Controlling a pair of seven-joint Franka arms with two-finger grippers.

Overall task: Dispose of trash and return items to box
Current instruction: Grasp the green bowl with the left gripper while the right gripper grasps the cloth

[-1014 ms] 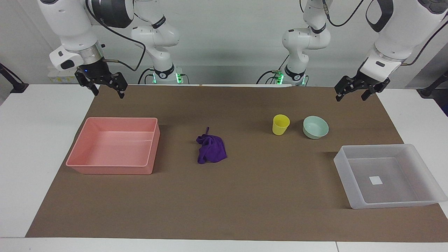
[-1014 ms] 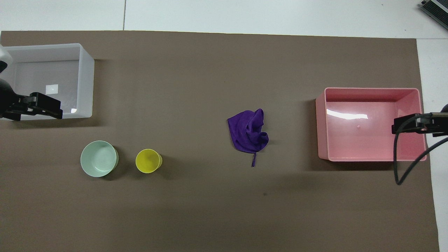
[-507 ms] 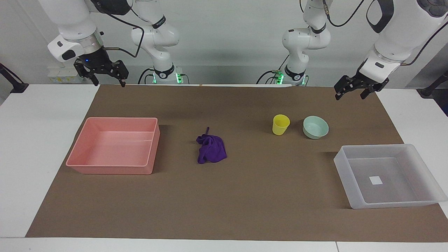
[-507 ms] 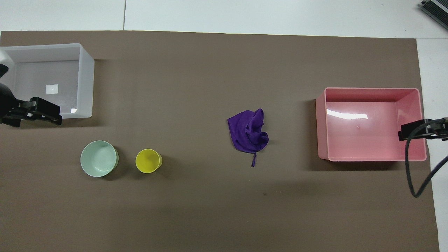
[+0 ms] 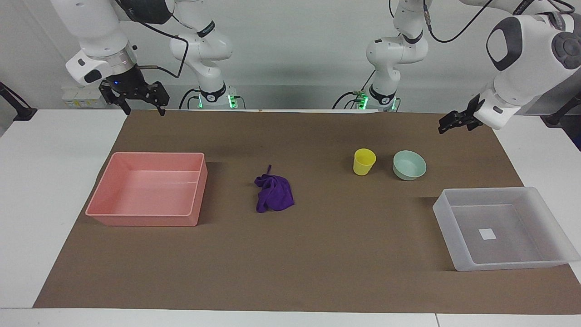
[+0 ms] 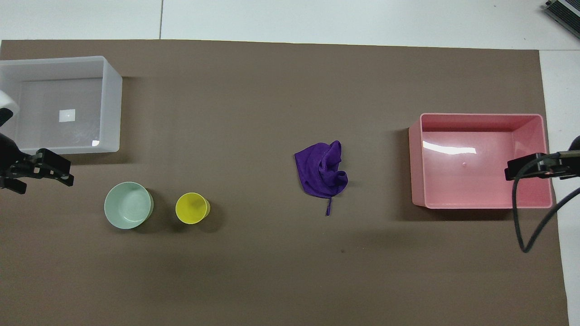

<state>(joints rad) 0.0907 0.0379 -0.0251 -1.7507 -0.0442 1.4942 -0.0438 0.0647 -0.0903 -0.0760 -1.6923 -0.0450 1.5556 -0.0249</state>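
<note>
Purple rag (image 5: pixel 273 193) lies crumpled near the middle of the brown mat (image 5: pixel 317 272), with nothing touching it. Toward the right arm's end of the table sits the pink bin (image 5: pixel 145 218), close to that end's edge of the mat. The yellow cup (image 5: pixel 364 161) stands upright just beside the pale green bowl (image 5: pixel 409 165); both are nearer to the robots than the rag, toward the left arm's end. The clear box (image 5: pixel 454 227) with a white square label (image 5: pixel 487 234) on its floor sits at the mat's corner on the left arm's end, farther from the robots than the bowl.

Right gripper (image 5: pixel 143 107) hangs in the air over the pink bin, its fingers spread wide with nothing between them. Left gripper (image 5: pixel 454 123) hangs near the clear box and the bowl, fingers wide apart too, holding nothing.
</note>
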